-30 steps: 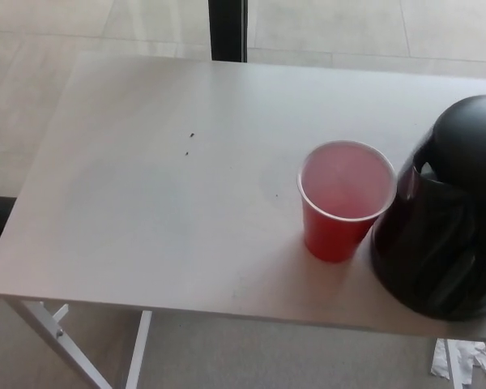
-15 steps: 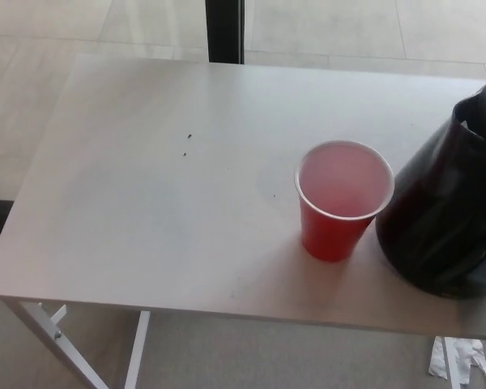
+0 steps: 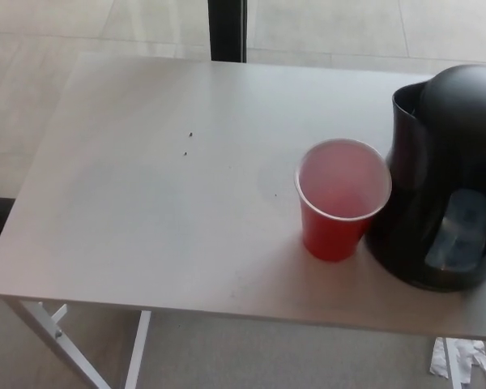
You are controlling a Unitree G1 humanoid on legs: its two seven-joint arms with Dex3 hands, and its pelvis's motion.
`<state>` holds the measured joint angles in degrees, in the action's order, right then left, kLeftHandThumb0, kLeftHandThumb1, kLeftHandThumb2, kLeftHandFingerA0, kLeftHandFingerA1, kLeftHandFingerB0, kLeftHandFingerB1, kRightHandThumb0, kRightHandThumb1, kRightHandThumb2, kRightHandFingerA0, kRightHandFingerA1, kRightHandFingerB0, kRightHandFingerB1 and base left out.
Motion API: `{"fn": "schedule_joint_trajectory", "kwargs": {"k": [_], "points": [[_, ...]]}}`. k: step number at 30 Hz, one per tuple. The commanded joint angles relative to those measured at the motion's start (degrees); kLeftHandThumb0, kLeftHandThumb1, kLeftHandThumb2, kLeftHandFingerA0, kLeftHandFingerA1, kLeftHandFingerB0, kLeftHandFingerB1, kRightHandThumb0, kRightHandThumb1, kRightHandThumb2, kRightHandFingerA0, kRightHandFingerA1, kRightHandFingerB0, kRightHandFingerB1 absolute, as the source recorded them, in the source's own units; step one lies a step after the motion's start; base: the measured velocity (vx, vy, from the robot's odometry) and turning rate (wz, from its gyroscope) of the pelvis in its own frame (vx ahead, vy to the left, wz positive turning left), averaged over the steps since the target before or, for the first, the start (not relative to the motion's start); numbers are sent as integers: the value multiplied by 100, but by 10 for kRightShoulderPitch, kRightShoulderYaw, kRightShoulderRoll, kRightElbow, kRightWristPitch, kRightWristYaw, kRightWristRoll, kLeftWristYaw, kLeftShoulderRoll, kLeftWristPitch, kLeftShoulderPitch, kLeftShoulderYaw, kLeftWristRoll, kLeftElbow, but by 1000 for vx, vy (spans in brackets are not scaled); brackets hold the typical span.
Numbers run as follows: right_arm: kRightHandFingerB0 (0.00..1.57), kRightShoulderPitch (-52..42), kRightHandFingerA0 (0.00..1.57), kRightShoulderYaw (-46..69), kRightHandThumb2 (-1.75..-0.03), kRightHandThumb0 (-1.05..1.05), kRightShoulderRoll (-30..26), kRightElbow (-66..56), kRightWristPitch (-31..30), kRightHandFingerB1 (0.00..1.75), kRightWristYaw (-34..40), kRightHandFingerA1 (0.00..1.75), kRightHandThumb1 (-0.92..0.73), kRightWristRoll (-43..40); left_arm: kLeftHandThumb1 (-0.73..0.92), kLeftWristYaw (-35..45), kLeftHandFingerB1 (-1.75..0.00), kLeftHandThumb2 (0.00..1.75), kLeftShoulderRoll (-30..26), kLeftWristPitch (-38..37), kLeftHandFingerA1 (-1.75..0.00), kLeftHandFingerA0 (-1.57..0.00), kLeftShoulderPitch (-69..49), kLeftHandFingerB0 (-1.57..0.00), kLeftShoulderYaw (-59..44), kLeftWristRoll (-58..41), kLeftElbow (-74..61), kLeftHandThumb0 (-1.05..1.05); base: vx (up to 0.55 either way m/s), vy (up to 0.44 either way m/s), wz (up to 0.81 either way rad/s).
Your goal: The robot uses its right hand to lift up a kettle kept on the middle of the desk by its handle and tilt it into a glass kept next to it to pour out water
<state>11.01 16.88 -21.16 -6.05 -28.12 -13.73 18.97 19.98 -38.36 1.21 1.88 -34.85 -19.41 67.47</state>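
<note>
- The cup [image 3: 343, 199] stands on the desk [image 3: 146, 203], toward its right front;
- the kettle [image 3: 441, 174] stands upright just right of the cup, at the desk's right edge.

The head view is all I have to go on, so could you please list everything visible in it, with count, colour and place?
Desk: one, white top on white legs, fills most of the picture.
Cup: one, red outside with a pale inside and white rim, upright on the desk right of centre, close beside the kettle; touching or not, I cannot tell.
Kettle: one, black with a clear water window, upright on the desk at the right edge, spout towards the cup.
Specks: two, dark, on the desk left of the cup.
Post: one, black, behind the desk at the top.
Floor: pale tiles beyond the desk, grey surface below it.
Scrap: one, white, on the floor at lower right.
Robot's hands: neither in view.
</note>
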Motion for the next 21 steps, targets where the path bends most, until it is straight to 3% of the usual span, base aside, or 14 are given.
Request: {"fn": "schedule_joint_trajectory", "kwargs": {"k": [1,3,4,5,6,9,10,15,18,20,21], "points": [[0,-4,0,-2,-74,-86,-38,-60,12,1,-82,0,-42,-79,40,0,-157,124,-3,-4,-126,-116,0,-92,-2,-7,2,-105,0,0,0],[0,-4,0,-6,-74,-89,-50,-70,5,0,-84,0,-44,-77,39,1,-157,124,-1,-2,-127,-115,-1,-91,-3,-8,2,-105,0,0,0],[0,-4,0,-1,-57,-88,-63,-74,7,0,-93,0,-54,-85,38,2,-157,123,-1,-1,-120,-122,-2,-92,-5,-10,0,-105,0,0,0],[0,-5,0,-2,-57,-88,-65,-74,6,0,-93,0,-54,-87,38,2,-157,123,-1,-1,-120,-122,-3,-92,-5,-10,-1,-105,0,0,0],[0,-6,0,5,-70,-85,-72,-75,9,0,-102,0,-48,-99,38,1,-156,124,-2,0,-118,-124,-3,-94,-5,-9,-1,-105,0,0,0],[0,-16,0,30,-70,-86,-102,-84,6,0,-134,0,-48,-132,40,-5,-155,126,-2,-3,-115,-126,-4,-93,-3,-6,0,-105,0,0,0],[0,-20,0,44,-90,-97,-123,-81,-2,0,-150,18,-56,-141,40,-4,-154,124,-2,-4,-117,-125,-3,-94,-4,-7,2,-105,0,0,0],[0,-50,0,114,-90,-99,-152,-86,-6,0,-190,17,-61,-201,41,-2,-155,124,-2,-4,-122,-118,-4,-91,-5,-9,5,-105,0,0,0],[0,-97,0,190,-90,-96,-165,-104,-20,3,-202,18,-58,-221,40,-5,-153,124,0,-5,-118,-124,-6,-95,-6,-9,5,-105,0,0,0],[0,-120,0,220,-89,-97,-169,-93,4,0,-215,19,-59,-234,40,-5,-153,124,-1,-6,-118,-124,-7,-95,-7,-9,7,-105,0,0,0],[0,-158,0,270,-90,-97,-178,-89,2,10,-233,25,-57,-243,36,11,-157,120,-1,-5,-119,-122,-10,-93,-14,-18,5,-105,0,0,0]]}}
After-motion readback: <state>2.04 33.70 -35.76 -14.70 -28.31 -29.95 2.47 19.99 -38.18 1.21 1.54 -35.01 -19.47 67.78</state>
